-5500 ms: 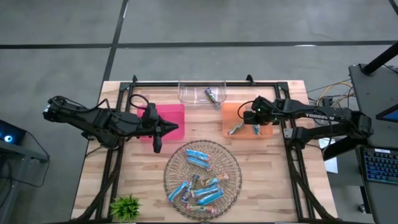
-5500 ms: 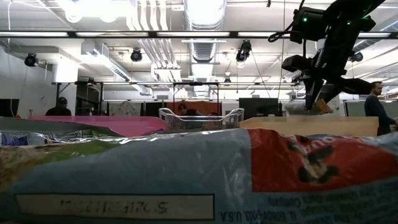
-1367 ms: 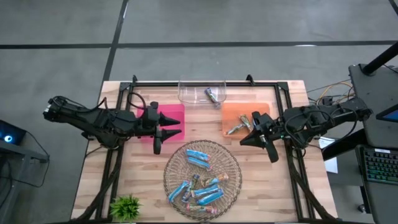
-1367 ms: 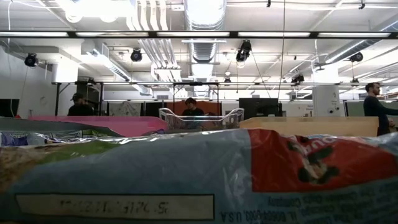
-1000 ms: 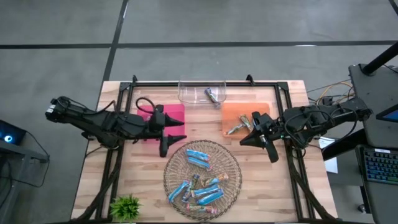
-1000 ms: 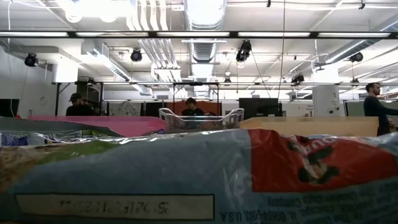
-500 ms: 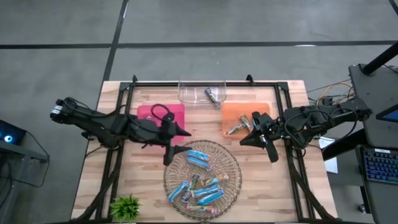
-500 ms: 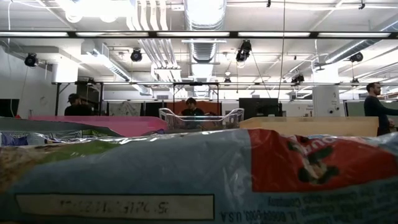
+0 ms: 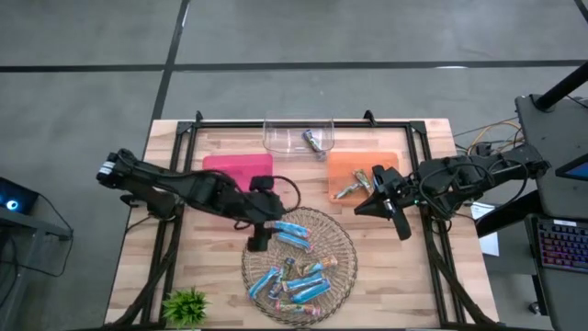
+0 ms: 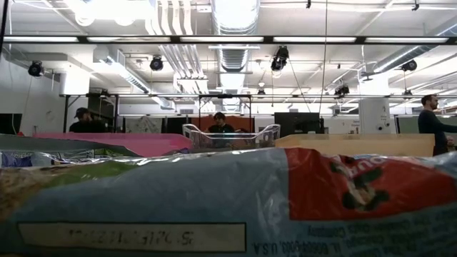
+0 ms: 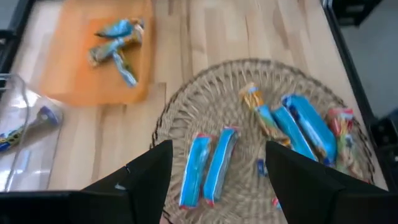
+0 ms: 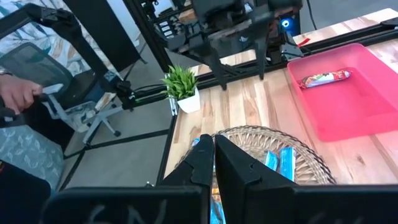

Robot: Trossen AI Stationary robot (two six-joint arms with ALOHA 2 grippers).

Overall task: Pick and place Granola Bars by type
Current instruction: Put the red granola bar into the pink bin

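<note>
Light wood counter (image 9: 211, 267). Left pincer (image 9: 260, 241) just moved from pink tray (image 9: 237, 166), now spread wide, empty, over round wicker basket (image 9: 344, 267); shiny blue granola bars (image 11: 208, 166) right below: next pick starting. Right pincer (image 9: 397, 213) clenched, empty, waiting beside orange tray (image 9: 342, 167).

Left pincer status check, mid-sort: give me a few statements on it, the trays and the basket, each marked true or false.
1. The left pincer is over the wicker basket's edge, open. True.
2. The left pincer holds a blue bar. False: nothing sits between its fingers.
3. The pink tray is empty. False: one reddish bar lies in it.
4. The orange tray holds several bars. True.
5. The right pincer is shut, beside the orange tray. True.
</note>
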